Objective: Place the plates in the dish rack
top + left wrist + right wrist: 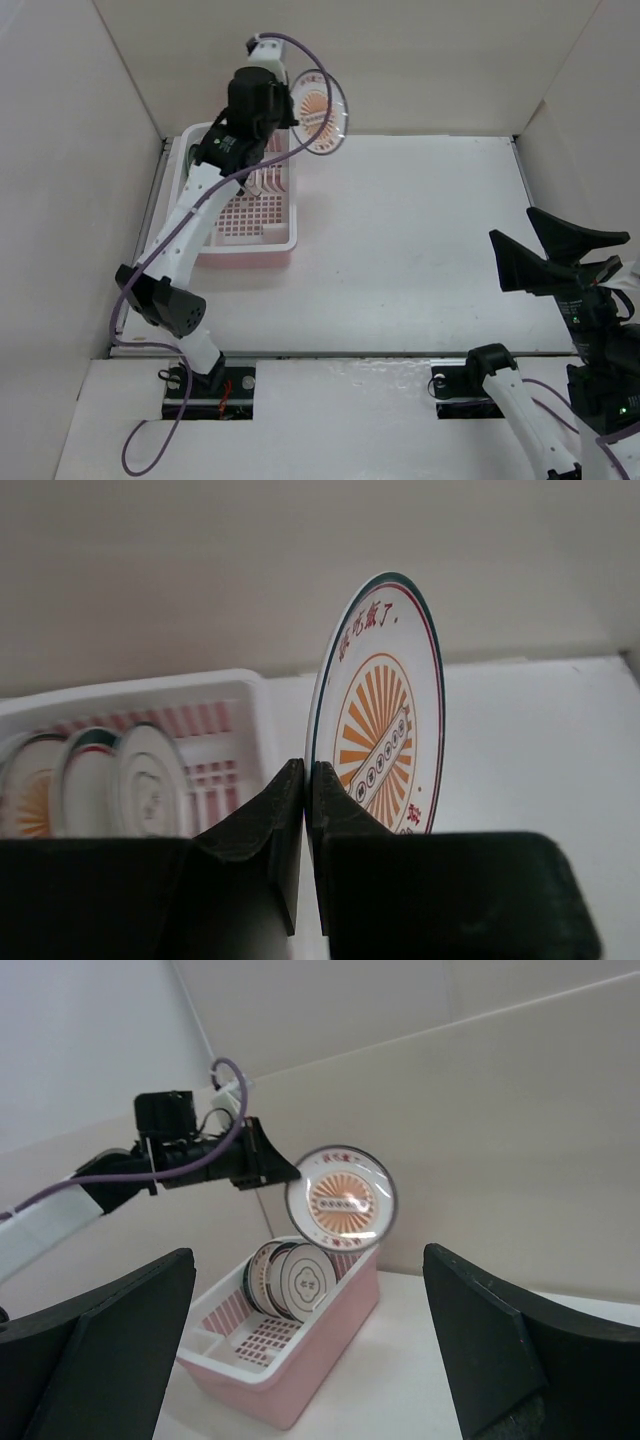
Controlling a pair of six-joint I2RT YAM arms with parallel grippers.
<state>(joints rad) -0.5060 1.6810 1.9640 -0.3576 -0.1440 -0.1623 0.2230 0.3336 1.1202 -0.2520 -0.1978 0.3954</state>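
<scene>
From above, the left claw (290, 115) clenches an orange sunburst plate (320, 112) upright in the air over the far right corner of the dish rack (245, 262). The right claw (545, 255) gapes empty, near right. Left wrist: three plates (145, 785) stand in the rack. Right wrist: the held plate hangs above them.

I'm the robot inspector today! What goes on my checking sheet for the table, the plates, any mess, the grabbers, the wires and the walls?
Surface: white table.
Job's things: pink dish rack at far left; several plates stand on edge inside; one sunburst plate is up in the air by its far right corner.
Clutter: nothing seen.
Grippers: left gripper shut on the sunburst plate's rim; right gripper open, holding nothing.
Cables: purple cable loops along the left arm.
Surroundings: plain pale walls.
</scene>
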